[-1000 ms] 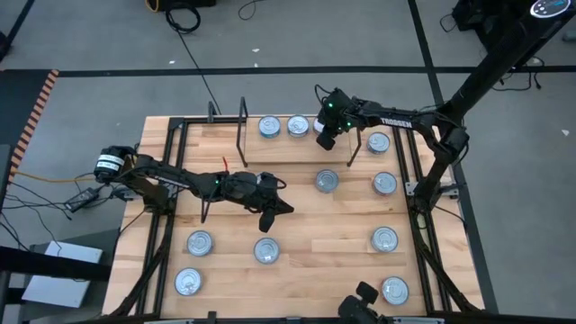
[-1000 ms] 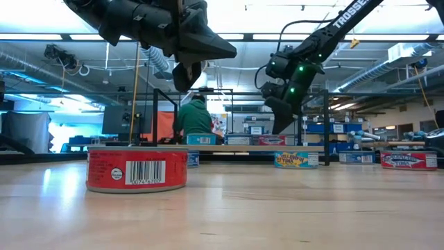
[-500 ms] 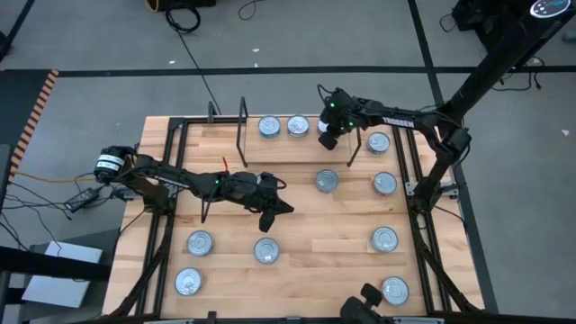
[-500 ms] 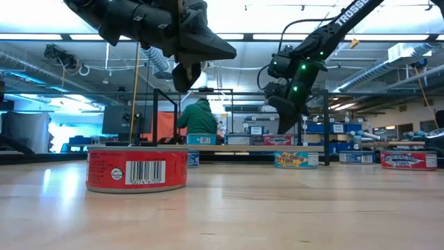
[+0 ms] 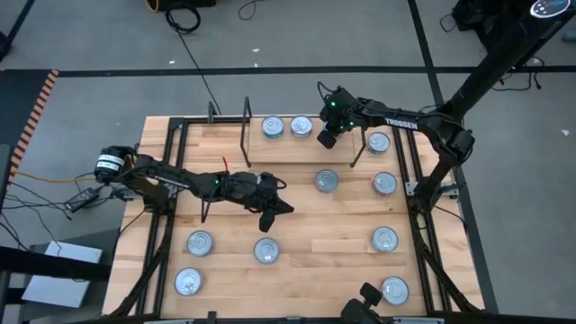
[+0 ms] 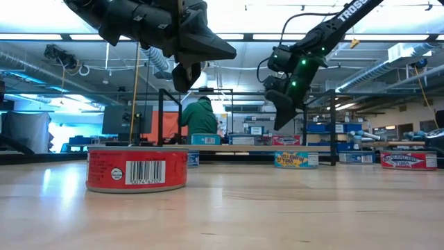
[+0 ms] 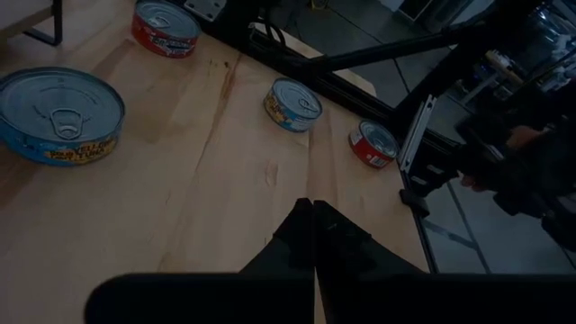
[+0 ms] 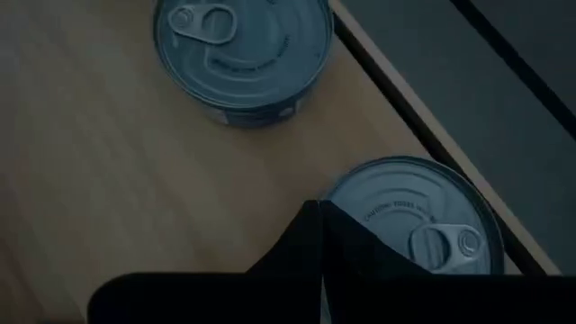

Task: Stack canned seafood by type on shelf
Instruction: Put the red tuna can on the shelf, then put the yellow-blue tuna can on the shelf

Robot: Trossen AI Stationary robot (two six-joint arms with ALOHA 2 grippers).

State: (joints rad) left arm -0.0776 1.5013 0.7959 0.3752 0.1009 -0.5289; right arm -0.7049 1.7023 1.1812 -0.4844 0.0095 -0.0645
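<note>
High view. The wooden surface (image 5: pixel 297 225) carried flat round tins, silver lids up. The shelf (image 5: pixel 297 148), the far strip of board between black wire uprights (image 5: pixel 245 126), held two tins side by side at its far edge: one (image 5: pixel 273 127) and a second (image 5: pixel 301 126). The right pincer (image 5: pixel 327 138) hung just beside the second tin, over the shelf's right end. Outside the right-hand upright lay a tin (image 5: pixel 378 141) and another (image 5: pixel 384 183); a tin (image 5: pixel 326 181) sat mid-surface. Nearer the front lay tins at (image 5: pixel 200 242), (image 5: pixel 265 250), (image 5: pixel 188 282), (image 5: pixel 384 238) and (image 5: pixel 394 289). The left pincer (image 5: pixel 267 216) hovered over bare board near the middle, above no tin.

Low view. A red-labelled tin (image 6: pixel 137 169) with a barcode stood nearest. Farther back sat a yellow-and-blue labelled tin (image 6: pixel 295 159) and a red one (image 6: pixel 408 160). The left pincer (image 6: pixel 182 75) hung high above the red tin; the right pincer (image 6: pixel 281 114) hung above the far tins, clear of them. A person in a green top (image 6: pixel 200 118) showed in the room behind.

Left wrist view. The left pincer's fingers (image 7: pixel 310 229) were pressed together, holding nothing. A blue tin with yellow lettering (image 7: pixel 59 115), a red tin (image 7: pixel 166 27), a blue-yellow tin (image 7: pixel 292 103) and a small red tin (image 7: pixel 373 144) lay on the board.

Right wrist view. The right pincer's fingers (image 8: pixel 315 238) were together and empty, above one pull-tab tin (image 8: pixel 423 220) at the board's edge; a second tin (image 8: pixel 243 54) lay well apart from it.
</note>
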